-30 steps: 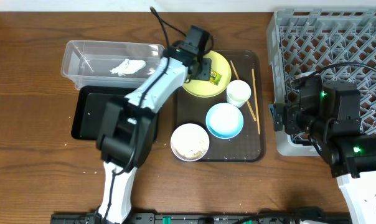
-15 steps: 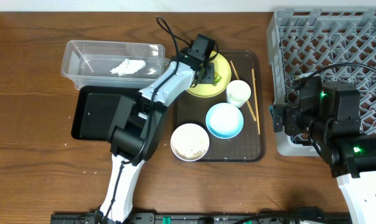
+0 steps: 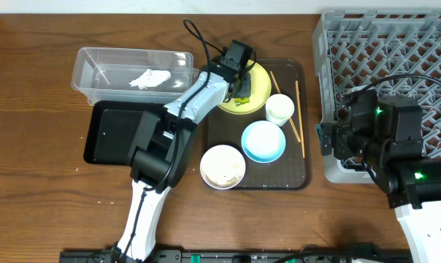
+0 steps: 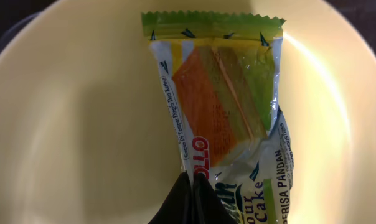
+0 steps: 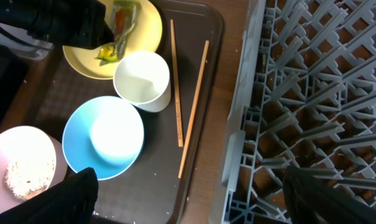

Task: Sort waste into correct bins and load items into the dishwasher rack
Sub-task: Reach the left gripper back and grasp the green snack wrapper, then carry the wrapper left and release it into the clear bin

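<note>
**A:** What surface are they working on?

**B:** A brown wood-grain desk (image 3: 45, 190), matt, with the grain running left to right. Of the room, only a pale strip shows along the far edge, and I cannot tell what it is.

**A:** What stands on it?

**B:** A dark-brown serving tray (image 3: 297, 168) sits in the middle. It carries the yellow plate (image 3: 261, 84), the white cup (image 3: 280, 109), the light-blue bowl (image 3: 263, 141) and a white bowl (image 3: 223, 166) with rice grains (image 5: 26, 175) in it. Two chopsticks (image 5: 175, 81) lie apart near its right rim. To the left is the clear tub (image 3: 96, 66) with crumpled white paper (image 3: 149, 77) inside, and the black tray (image 3: 107, 139) lies just in front of the tub. The grey rack (image 3: 396, 36) stands just beside the serving tray, on the right.

**A:** Is there any writing?

**B:** Yes, on the snack wrapper (image 4: 219, 112) lying on the plate. It reads "OLLO" in red, with the start cut off, then "Cake", and "PERISA PANDAN" along one edge. It also shows a picture of an orange and green layered slice under a green zigzag seal. The print down the side seam is too fine to read. One chopstick has a line of dark print, which is also unreadable.

**A:** And the jaws?

**B:** The left jaws are clenched on the wrapper's lower end, with the black tips meeting. The right jaws hang spread wide and empty, over the serving tray's right rim and the rack's near wall.
</note>
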Controlling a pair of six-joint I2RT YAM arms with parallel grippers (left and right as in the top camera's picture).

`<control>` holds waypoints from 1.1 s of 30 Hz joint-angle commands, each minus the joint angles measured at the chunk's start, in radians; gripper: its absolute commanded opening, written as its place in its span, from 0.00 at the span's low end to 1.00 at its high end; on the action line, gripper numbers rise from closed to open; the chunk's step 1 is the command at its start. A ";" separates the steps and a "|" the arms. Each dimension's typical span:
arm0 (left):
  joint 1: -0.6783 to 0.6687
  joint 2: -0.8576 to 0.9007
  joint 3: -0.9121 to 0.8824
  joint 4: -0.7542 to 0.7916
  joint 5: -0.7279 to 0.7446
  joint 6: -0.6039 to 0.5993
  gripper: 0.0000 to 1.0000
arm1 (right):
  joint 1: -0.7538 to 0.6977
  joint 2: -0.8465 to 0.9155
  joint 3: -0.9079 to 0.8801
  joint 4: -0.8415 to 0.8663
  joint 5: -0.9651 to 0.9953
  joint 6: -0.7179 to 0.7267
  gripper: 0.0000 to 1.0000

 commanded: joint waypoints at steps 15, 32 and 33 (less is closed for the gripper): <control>0.230 -0.435 0.000 -0.366 -0.019 0.217 0.06 | 0.010 -0.005 0.016 -0.002 -0.007 0.018 0.93; 0.430 -0.373 -0.093 -0.315 -0.018 0.377 0.56 | 0.010 -0.005 0.016 0.004 -0.008 0.037 0.93; 0.430 -0.374 -0.092 -0.303 -0.018 0.377 0.57 | 0.010 -0.005 0.016 0.003 -0.008 0.037 0.93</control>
